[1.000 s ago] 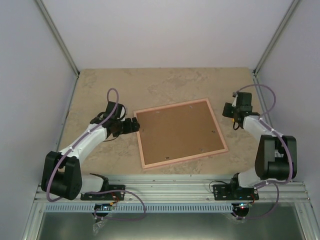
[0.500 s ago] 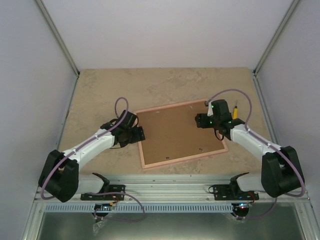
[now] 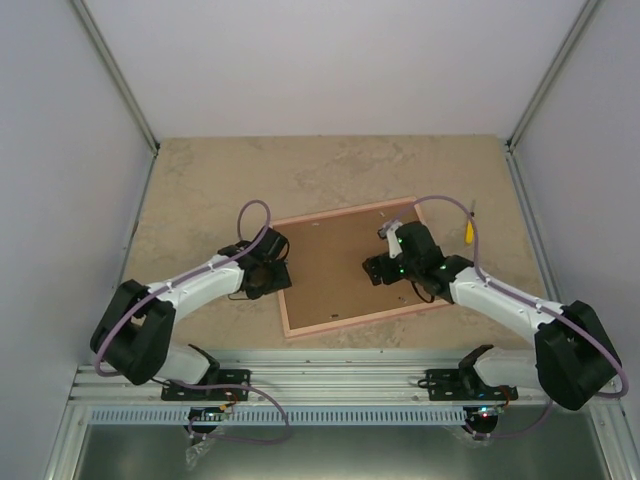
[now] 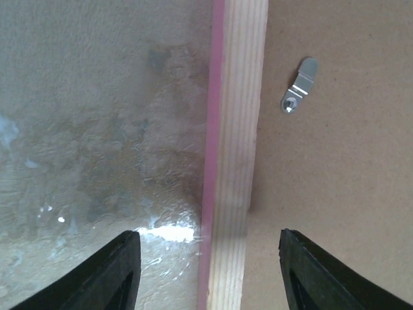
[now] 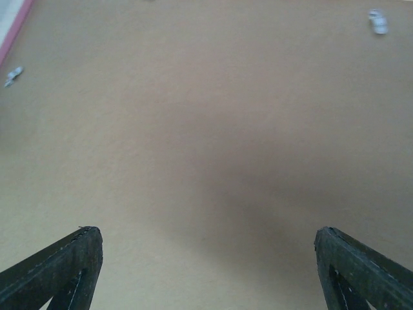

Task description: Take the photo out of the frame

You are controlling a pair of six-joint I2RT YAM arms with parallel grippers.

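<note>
The frame [image 3: 330,324] lies face down on the table, its pink rail around a brown backing board [image 3: 335,262]. The photo is hidden under that board. My left gripper [image 3: 272,272] is open at the frame's left side. In the left wrist view its fingers [image 4: 122,274] straddle the tan-and-pink rail [image 4: 235,161] without touching it. A small metal clip [image 4: 299,85] sits on the board just past the rail. My right gripper [image 3: 372,268] hovers open over the middle of the board [image 5: 206,129], with nothing between its fingers [image 5: 64,268].
Two more small metal clips [image 5: 13,75] [image 5: 377,20] show near the board's edges. A small yellow object [image 3: 468,229] is beside the frame's far right corner. Marbled tabletop [image 3: 200,190] surrounds the frame, with enclosure walls on three sides.
Both arms have swung inward. The left gripper moved onto the frame's left rail and narrowed somewhat. The right gripper came from beyond the right rail to over the board and opened wider.
</note>
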